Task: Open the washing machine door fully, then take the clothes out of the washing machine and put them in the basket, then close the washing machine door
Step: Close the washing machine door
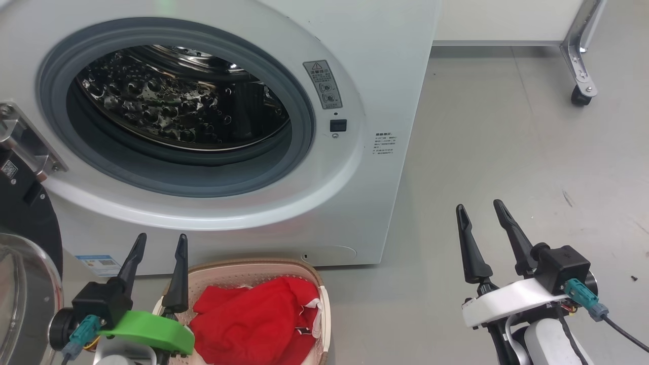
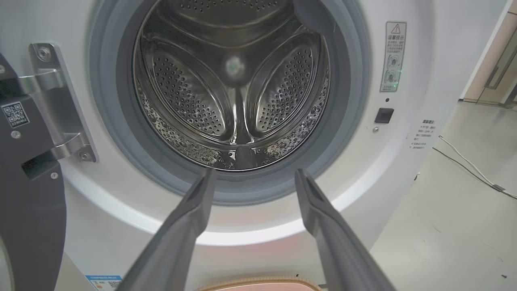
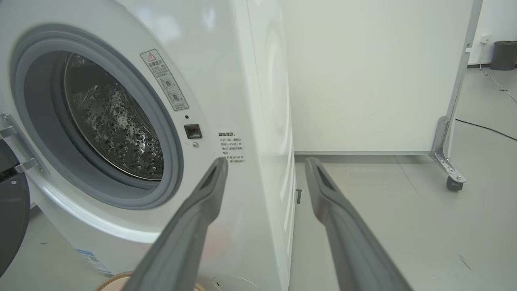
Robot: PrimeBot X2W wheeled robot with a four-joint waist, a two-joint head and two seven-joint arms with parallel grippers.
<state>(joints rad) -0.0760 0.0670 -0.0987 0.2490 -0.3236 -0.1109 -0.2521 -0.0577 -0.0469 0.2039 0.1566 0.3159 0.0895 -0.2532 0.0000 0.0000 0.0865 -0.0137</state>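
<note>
Washer (image 1: 385, 61) shell: smooth white, glossy. Drum (image 2: 194, 89): bright polished steel, perforated. Seal (image 2: 109, 101): matt grey rubber. Hinge (image 2: 69, 117): bare shiny metal. Door (image 1: 23, 284): clear glass bowl, glossy black rim. Basket (image 1: 253, 264): cream perforated plastic (rim brown, woven-look). Clothes (image 1: 253, 314): soft red cloth, creased. Floor (image 1: 507, 152): smooth matt grey, lightly scuffed.

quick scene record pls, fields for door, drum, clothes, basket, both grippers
door: washing machine door open, swung to the left
drum: drum of the washing machine, bare steel in sight
clothes: red clothes lying in the basket
basket: on the floor in front of the machine
left gripper: left gripper open, holding nothing
right gripper: right gripper open, holding nothing, over the floor
</note>
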